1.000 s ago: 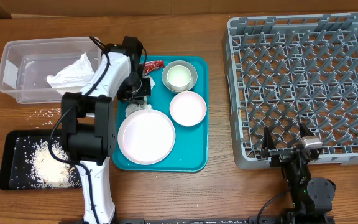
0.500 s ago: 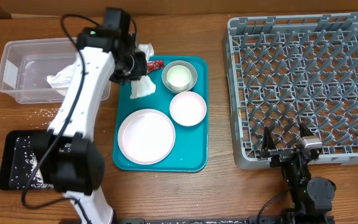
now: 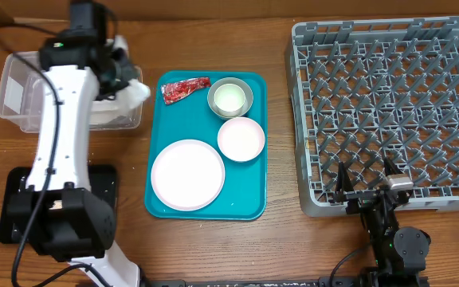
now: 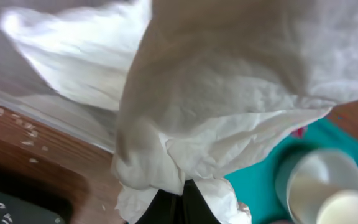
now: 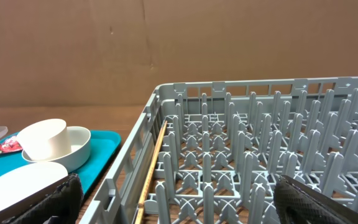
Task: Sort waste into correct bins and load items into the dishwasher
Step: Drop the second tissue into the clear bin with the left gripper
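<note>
the left tool is pinching a white napkin over the right end of the clear tub (the paper is filling the wrist view). the right tool is sitting spread over the front-left part of the grey rack. the red wrapper is lying on the teal tray.

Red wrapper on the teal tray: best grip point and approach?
Come straight down, pinching the red wrapper across its narrow width near its left end. It lies flat, long axis left-right, right end close to the grey bowl.
</note>
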